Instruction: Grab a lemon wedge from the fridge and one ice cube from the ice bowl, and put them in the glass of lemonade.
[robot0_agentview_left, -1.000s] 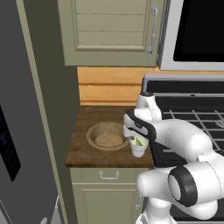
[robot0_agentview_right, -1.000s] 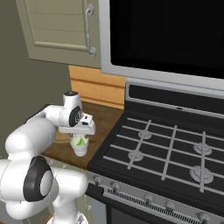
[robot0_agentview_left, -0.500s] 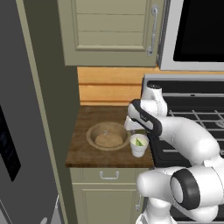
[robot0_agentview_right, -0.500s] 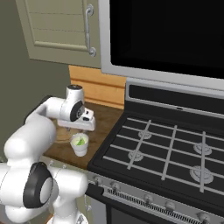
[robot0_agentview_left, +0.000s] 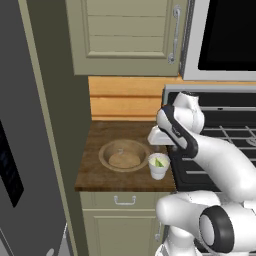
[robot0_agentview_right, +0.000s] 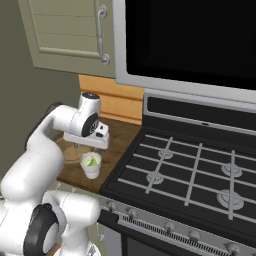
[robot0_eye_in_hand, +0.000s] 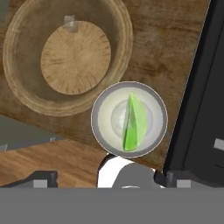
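Note:
The glass of lemonade (robot0_eye_in_hand: 129, 119) stands on the brown counter next to the stove, and a green lemon wedge (robot0_eye_in_hand: 134, 120) lies in it over a pale round shape. To its left sits the tan ice bowl (robot0_eye_in_hand: 17, 83), with one small clear ice cube (robot0_eye_in_hand: 70, 23) at its far rim. My gripper (robot0_eye_in_hand: 109, 179) hangs open a little above the glass with nothing between its fingertips (robot0_eye_in_hand: 43, 177). From the base I see the gripper (robot0_agentview_left: 157, 144) over the glass (robot0_agentview_left: 158, 166) beside the bowl (robot0_agentview_left: 123, 156). The grey fridge (robot0_agentview_left: 30, 150) fills the left side, its door shut. Glass (robot0_agentview_right: 91, 165) also sits under the gripper (robot0_agentview_right: 86, 149).
A black gas stove (robot0_agentview_right: 200, 170) adjoins the counter (robot0_agentview_left: 95, 175) on the right, with a dark microwave (robot0_agentview_right: 190, 35) above it. A beige wall cabinet (robot0_agentview_left: 125, 35) hangs over the counter. The counter is narrow, hemmed in by fridge and stove.
My gripper has risen from just above the glass and drawn slightly back, and its jaws have spread a little wider. The lemon wedge stays in the glass.

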